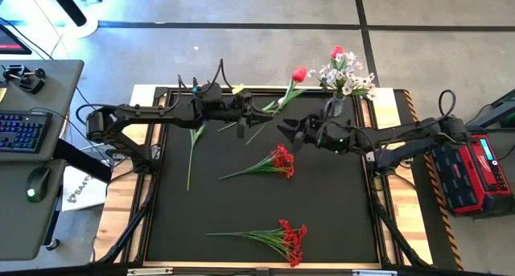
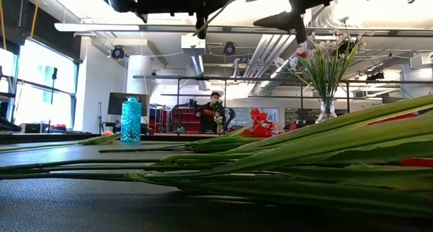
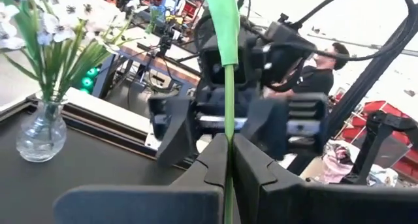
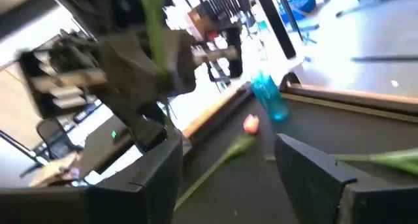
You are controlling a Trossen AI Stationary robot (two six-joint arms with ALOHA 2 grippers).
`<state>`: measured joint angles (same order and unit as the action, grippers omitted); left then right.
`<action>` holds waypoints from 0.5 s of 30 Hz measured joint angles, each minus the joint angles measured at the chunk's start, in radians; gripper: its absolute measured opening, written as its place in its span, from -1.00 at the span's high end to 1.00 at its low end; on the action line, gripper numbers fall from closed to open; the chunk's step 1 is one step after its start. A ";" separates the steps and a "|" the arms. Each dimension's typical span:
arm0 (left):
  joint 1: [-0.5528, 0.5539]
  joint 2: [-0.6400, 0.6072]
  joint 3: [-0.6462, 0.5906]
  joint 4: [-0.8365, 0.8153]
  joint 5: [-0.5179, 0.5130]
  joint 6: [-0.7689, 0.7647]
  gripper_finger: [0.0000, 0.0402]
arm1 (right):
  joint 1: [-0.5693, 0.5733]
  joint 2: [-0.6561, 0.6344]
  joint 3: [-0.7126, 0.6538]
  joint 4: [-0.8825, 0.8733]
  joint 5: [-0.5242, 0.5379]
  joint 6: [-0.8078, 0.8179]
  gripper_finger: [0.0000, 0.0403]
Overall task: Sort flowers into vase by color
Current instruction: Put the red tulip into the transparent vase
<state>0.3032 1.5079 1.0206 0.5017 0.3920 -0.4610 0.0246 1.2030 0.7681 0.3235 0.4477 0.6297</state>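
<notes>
Two grippers met mid-table. Left gripper was clamped on the red tulip's stem; right gripper stood wide, empty, just beside it. Glass vase apparently held white blossoms. Best to close squarely on the stem before release.

red tulip, black mat, blue vase

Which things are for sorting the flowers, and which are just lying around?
For the job:
- glass vase with white flowers
- red flower, stem pinched in the left gripper
- open right gripper
- middle red bunch
- front red bunch
- single stem on the mat

Just lying about:
- keyboard
- mouse
- red case
</notes>
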 joint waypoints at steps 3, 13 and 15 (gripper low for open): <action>0.021 0.000 0.000 0.001 0.024 0.028 1.00 | -0.020 0.000 0.000 0.026 0.007 -0.001 -0.17; 0.078 0.000 0.000 -0.038 0.151 0.120 1.00 | -0.072 0.002 0.000 0.171 -0.014 -0.048 -0.05; 0.078 0.000 0.000 -0.040 0.151 0.135 1.00 | -0.071 0.002 0.000 0.208 -0.023 -0.077 -0.03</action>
<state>0.3816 1.5078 1.0206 0.4614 0.5434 -0.3262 -0.0467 1.2049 0.7681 0.5312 0.4242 0.5524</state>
